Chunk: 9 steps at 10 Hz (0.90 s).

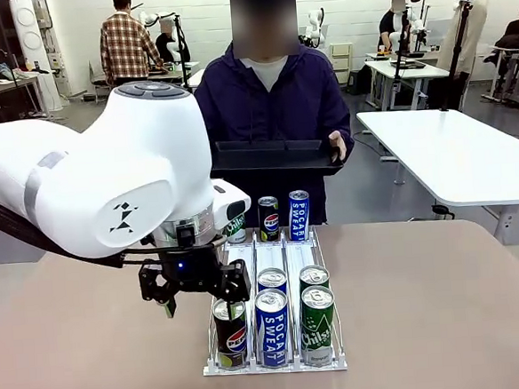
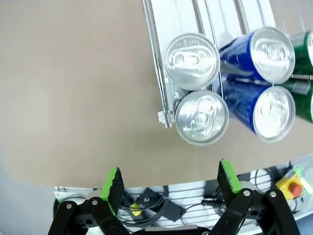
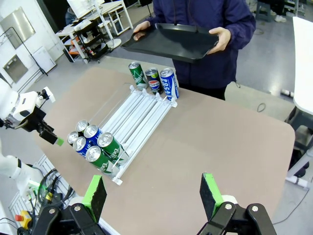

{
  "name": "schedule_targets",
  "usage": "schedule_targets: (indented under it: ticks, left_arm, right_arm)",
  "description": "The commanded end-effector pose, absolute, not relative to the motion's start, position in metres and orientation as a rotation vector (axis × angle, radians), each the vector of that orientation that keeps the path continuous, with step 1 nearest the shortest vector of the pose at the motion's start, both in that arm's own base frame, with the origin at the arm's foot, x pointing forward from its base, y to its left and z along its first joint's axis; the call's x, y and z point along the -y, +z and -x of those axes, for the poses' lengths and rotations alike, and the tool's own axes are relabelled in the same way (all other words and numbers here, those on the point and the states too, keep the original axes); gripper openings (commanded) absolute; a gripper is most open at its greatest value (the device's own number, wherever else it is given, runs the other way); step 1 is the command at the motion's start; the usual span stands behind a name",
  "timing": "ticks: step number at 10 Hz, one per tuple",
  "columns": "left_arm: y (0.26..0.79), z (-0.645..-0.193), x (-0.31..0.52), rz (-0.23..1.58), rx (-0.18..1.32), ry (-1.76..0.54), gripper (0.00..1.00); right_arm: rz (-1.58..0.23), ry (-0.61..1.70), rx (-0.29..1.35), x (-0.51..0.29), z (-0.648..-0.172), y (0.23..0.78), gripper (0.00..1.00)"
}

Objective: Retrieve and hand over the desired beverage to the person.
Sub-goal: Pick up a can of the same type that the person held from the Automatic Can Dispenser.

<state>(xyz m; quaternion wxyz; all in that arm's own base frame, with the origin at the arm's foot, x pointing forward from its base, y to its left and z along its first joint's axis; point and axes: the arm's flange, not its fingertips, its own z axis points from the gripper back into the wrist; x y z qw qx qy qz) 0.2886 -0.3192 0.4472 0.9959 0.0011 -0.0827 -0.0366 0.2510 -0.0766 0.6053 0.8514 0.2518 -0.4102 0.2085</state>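
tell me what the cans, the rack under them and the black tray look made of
Cans: likely aluminium, shiny bare tops with pull tabs, glossy printed sides. Rack: white plastic or painted metal, smooth rails; unclear which. Tray: probably plastic, matte black with a moulded rim.

You see blue cans (image 1: 272,327), green cans (image 1: 318,326), a black can (image 1: 231,339), a white rack (image 1: 254,368), a tan table (image 1: 445,306); the person (image 1: 271,105) wears a navy jacket (image 1: 311,102), the tray (image 1: 275,156) is black.

White arm (image 1: 89,171), black green-padded tool (image 2: 169,170)
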Motion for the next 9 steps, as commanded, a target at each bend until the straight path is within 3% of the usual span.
schedule_targets:
  ticks: [1,9]
  left_arm:
    - [0.439,-0.299,0.316,0.027,0.216,-0.013,1.0]
    - [0.42,-0.308,0.33,0.066,0.227,-0.063,1.0]
  right_arm:
    - [-0.553,0.45,0.863,0.077,-0.252,0.604,1.0]
    - [-0.553,0.45,0.863,0.077,-0.252,0.604,1.0]
